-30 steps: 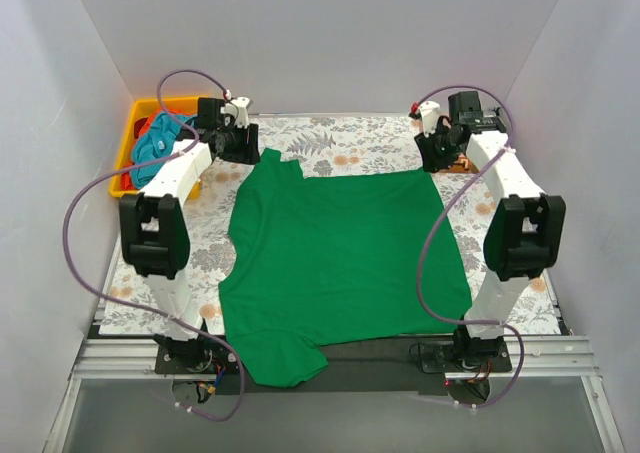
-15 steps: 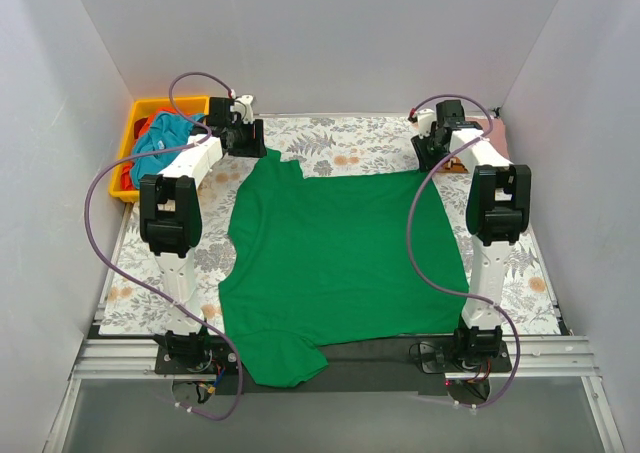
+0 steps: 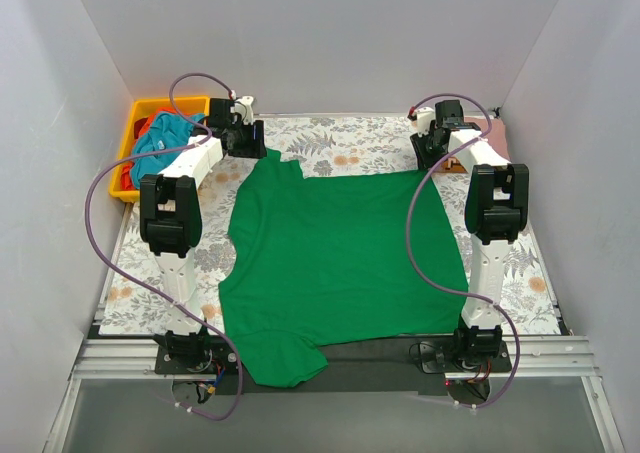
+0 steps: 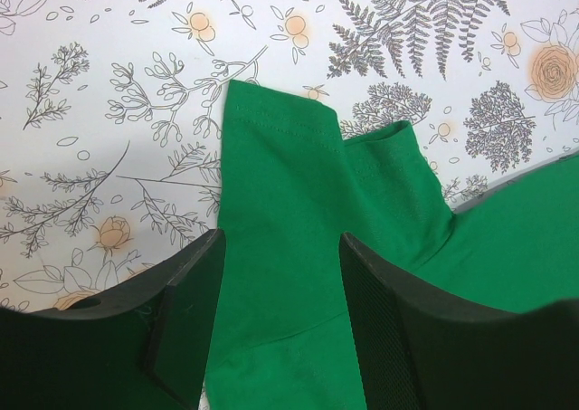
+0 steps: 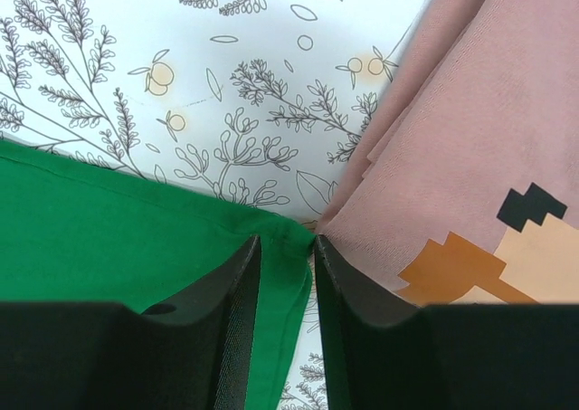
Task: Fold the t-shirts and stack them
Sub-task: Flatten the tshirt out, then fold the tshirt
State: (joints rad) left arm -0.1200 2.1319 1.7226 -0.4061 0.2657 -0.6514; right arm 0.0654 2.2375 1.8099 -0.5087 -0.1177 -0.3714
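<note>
1. Green t-shirt (image 3: pixel 340 253) lies flat mid-frame on the surface (image 3: pixel 360 145) (soft, limp, light).
2. Left gripper (image 4: pixel 280 247), wide, straddles its upper-left sleeve; right gripper (image 5: pixel 288 244), narrow, brackets the upper-right corner, seemingly unpinched.
3. Pinch those edges.

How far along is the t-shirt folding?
Perhaps done: the pink t-shirt, lying far right. In hand: the green t-shirt, spread flat, unfolded; left gripper and right gripper open over its far corners. Left: teal shirt and red shirt in the yellow bin.

Left hand (image 4: pixel 282 243) low, spread wide, right hand (image 5: pixel 286 243) low, narrowly parted
</note>
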